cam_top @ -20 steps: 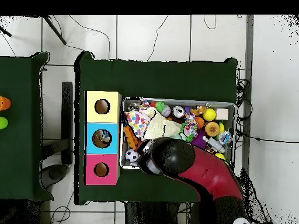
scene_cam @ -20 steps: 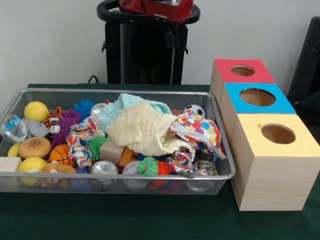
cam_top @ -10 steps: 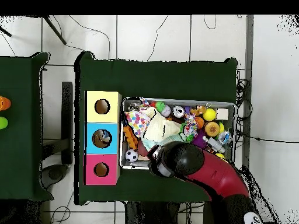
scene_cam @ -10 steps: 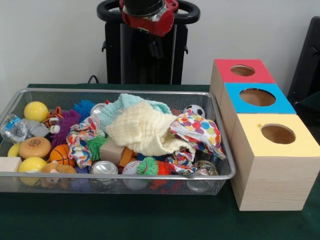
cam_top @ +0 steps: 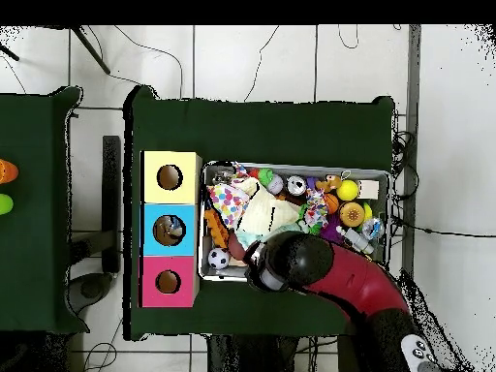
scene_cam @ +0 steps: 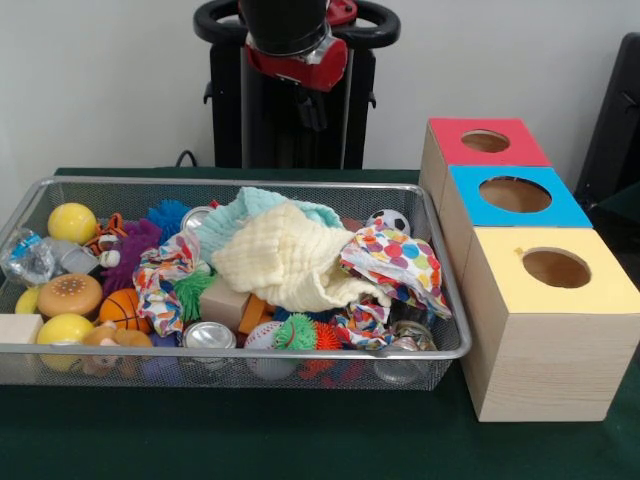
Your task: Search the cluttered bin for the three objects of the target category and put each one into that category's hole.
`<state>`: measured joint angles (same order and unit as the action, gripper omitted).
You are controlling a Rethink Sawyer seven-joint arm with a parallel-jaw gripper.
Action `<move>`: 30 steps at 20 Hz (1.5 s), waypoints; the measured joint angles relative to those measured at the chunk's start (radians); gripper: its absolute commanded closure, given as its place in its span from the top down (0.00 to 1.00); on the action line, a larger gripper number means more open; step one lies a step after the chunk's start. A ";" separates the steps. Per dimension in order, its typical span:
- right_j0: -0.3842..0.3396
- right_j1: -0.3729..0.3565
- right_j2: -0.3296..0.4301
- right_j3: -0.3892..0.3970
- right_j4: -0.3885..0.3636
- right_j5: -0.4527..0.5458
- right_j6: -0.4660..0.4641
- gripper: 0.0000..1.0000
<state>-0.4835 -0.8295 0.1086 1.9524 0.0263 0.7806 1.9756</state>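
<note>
**Arm poised high over a crowded bin, target items yet to be picked**

The end effector (scene_cam: 312,100) hangs well above the far rim of the wire mesh bin (scene_cam: 445,300), empty as far as the front view shows; whether its tips are spread or pressed together I cannot tell. In the overhead view the arm's head covers the bin's edge nearest the robot.

The task does not name the category, so which three things are wanted is a judgement. The bin sits on the green desk (scene_cam: 300,440) and holds several kinds of thing:

- Cloths: a cream muslin cloth (scene_cam: 285,260) heaped in the middle, a teal cloth (scene_cam: 245,205) behind it, and a polka-dot cloth (scene_cam: 395,260) draped toward the boxes. Soft, light and floppy; best pinched at a raised fold, and likely to drag neighbours along.
- Balls: a yellow ball (scene_cam: 72,222), a small basketball (scene_cam: 122,308) and a mini soccer ball (scene_cam: 388,221). Round and likely to roll; take them across the middle.
- Cans: a metal can (scene_cam: 208,336) lies near the front wall, stiff and slippery.
- A spiky green rubber toy (scene_cam: 296,333), squashy and easy to grip.

Much probably lies hidden under the cloths.

Just beside the bin stand three wooden boxes, each with a round hole: red box (scene_cam: 487,142), blue box (scene_cam: 515,195), yellow box (scene_cam: 555,268). From overhead, something lies inside the blue box's hole (cam_top: 170,231); the other two look dark.
</note>
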 measured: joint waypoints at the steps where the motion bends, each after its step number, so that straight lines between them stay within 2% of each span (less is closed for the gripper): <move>1: -0.003 -0.003 0.010 -0.001 -0.008 0.003 0.000 0.00; 9: -0.056 -0.020 0.057 -0.020 -0.050 0.073 0.000 0.00; 16: -0.145 -0.014 0.099 -0.089 -0.127 0.174 -0.001 0.00; 22: -0.210 0.004 0.137 -0.153 -0.199 0.189 -0.001 0.00; 30: -0.224 0.038 0.167 -0.209 -0.290 0.189 -0.001 0.00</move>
<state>-0.7074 -0.7913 0.2752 1.7435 -0.2633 0.9697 1.9743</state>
